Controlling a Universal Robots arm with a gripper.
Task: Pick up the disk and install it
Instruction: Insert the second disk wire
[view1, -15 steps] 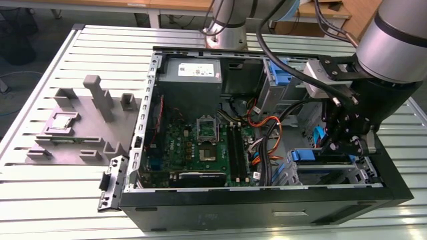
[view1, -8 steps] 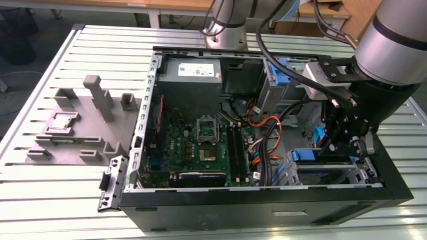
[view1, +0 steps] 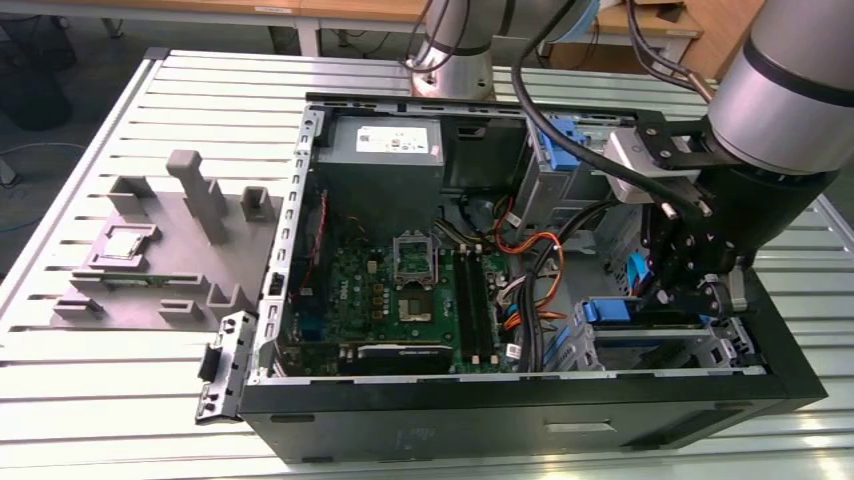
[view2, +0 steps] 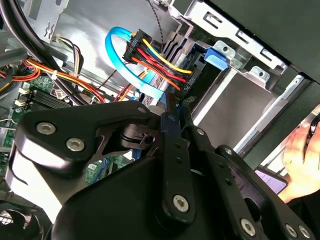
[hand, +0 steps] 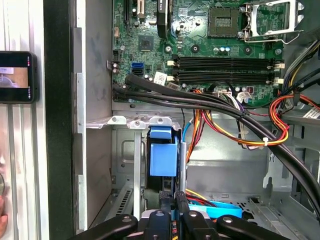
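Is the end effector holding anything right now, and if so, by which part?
Yes, it appears shut on the disk, gripping the thin blue bracket edge between the fingers, low inside the drive cage of the computer case.

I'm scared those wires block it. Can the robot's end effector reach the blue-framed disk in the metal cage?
Probably yes. The end effector sits right at the disk, which stands in the drive cage, and the cables run beside it, not across it.

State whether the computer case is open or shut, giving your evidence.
Open: the computer case has no side panel on; its motherboard and cables lie exposed in the exterior view.
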